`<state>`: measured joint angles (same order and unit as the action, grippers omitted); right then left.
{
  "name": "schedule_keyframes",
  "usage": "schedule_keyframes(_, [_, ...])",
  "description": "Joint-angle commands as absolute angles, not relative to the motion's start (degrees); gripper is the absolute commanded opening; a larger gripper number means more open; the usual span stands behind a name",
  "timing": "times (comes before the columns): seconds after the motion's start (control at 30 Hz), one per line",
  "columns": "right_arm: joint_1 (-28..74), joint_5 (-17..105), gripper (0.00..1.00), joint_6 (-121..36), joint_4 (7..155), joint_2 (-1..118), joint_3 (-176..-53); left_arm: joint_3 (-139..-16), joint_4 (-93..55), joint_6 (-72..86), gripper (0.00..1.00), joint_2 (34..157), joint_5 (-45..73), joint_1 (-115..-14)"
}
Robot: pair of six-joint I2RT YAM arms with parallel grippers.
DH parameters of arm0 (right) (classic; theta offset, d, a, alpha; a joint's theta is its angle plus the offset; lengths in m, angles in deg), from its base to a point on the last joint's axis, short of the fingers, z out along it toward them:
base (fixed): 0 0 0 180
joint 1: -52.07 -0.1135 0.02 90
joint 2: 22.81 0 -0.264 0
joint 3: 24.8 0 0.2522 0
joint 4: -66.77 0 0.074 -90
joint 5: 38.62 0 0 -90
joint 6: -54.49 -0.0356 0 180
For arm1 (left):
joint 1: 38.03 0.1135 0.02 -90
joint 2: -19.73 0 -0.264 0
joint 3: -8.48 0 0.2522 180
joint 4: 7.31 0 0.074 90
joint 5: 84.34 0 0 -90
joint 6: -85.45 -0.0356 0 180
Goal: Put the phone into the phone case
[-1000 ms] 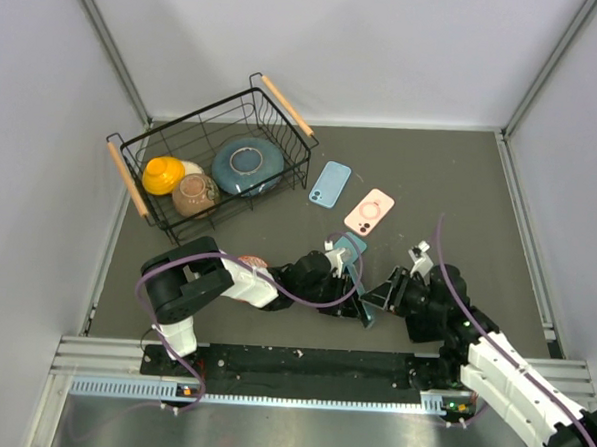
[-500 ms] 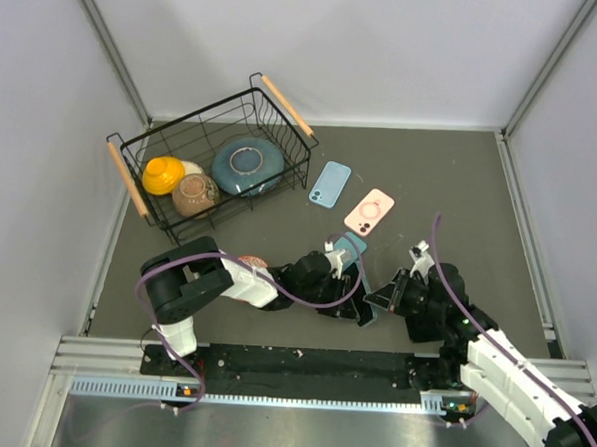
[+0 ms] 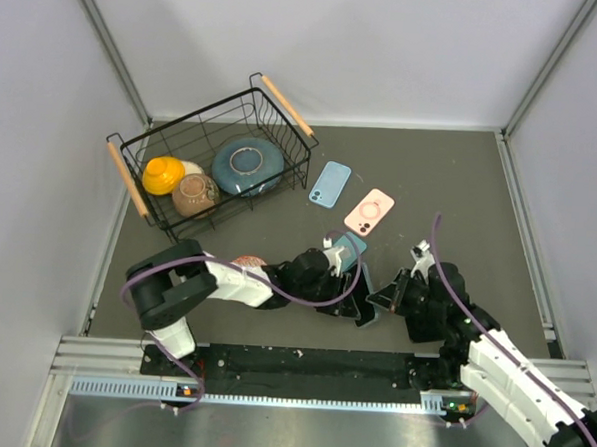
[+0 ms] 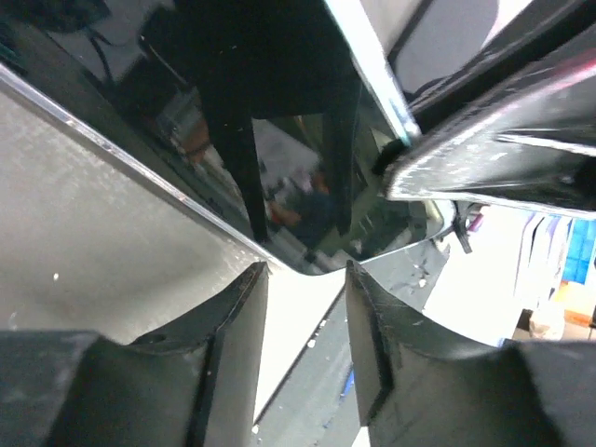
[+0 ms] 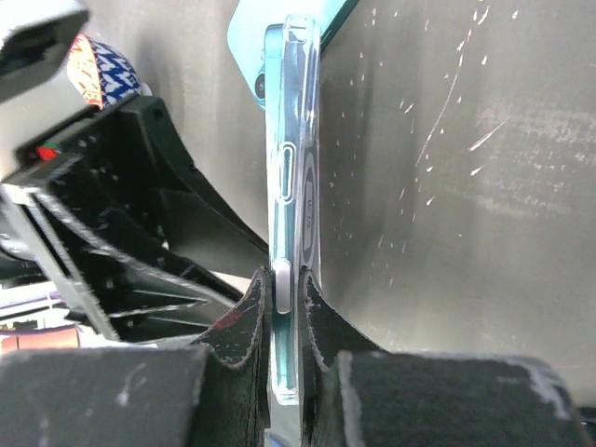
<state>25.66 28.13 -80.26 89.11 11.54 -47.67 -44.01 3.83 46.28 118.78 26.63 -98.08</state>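
Near the front edge of the worktop (image 3: 451,181), about in the middle, the two arms meet. The phone (image 3: 353,248) is up between them, standing on its thin side with its black screen showing. From above, its long side runs from the front edge toward the back edge. The right gripper (image 3: 380,296) has the near end, and the left gripper (image 3: 344,278) is at its left side. Just past the far end of the phone lies something teal, and beyond it a pink case (image 3: 369,211), flat, with a ring on it. A blue one (image 3: 331,183) lies further back and left, near the basket (image 3: 287,106) in the back left corner. I cannot tell if it is a case or another phone. I think the clear case at the phone is the one to go for, and both arms are about as near to it. The worktop around it is not bare, but there is room to move. From the left wrist I see the black shiny screen, with one round corner of the phone right at the fingertips (image 4: 237,307). The jaws stand partly apart with light between them, so they are not squeezing the phone. From the right wrist the phone is seen edge-on, with its side buttons showing. The two pads (image 5: 244,326) press tight on its broad faces, so this gripper holds it. The edge looks clear and glassy, and I cannot tell if the case is fully on.
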Motion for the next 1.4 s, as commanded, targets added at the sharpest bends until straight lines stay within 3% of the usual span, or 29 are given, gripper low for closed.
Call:
schedule_keyframes(0.0, [25.3, 29.8, 0.00, -81.8, 92.0, 8.6, -52.7, -47.1, -2.8, 43.3, 0.50, 108.7, 22.6, -98.1])
schedule_keyframes(0.2, [25.2, 30.4, 0.00, -86.7, 91.7, 0.1, -55.0, -46.0, -10.5, 42.1, 0.67, 94.9, 18.3, -95.8])
schedule_keyframes(0.5, [25.2, 28.5, 0.00, -98.9, 69.6, -8.2, -48.1, -42.7, -10.8, 45.6, 0.69, 84.7, 21.7, -90.9])
schedule_keyframes(0.8, [25.1, 23.8, 0.00, -107.3, 50.7, -8.1, -43.2, -43.1, -7.7, 46.6, 0.72, 82.6, 23.7, -89.5])
schedule_keyframes(1.13, [25.1, 20.4, 0.00, -112.3, 43.0, -6.9, -39.9, -40.8, 3.2, 50.6, 0.71, 84.3, 27.6, -89.4])
schedule_keyframes(1.2, [25.0, 19.6, 0.00, -112.9, 41.4, -6.3, -38.9, -40.2, 5.8, 51.5, 0.70, 84.8, 29.1, -89.4])
schedule_keyframes(1.33, [24.9, 18.9, 0.00, -112.7, 40.7, -5.1, -37.4, -39.3, 11.6, 52.4, 0.58, 85.9, 31.4, -89.4])
schedule_keyframes(1.37, [24.9, 18.2, 0.00, -111.9, 41.6, -5.0, -37.3, -38.5, 13.4, 52.7, 0.42, 86.1, 31.8, -89.4])
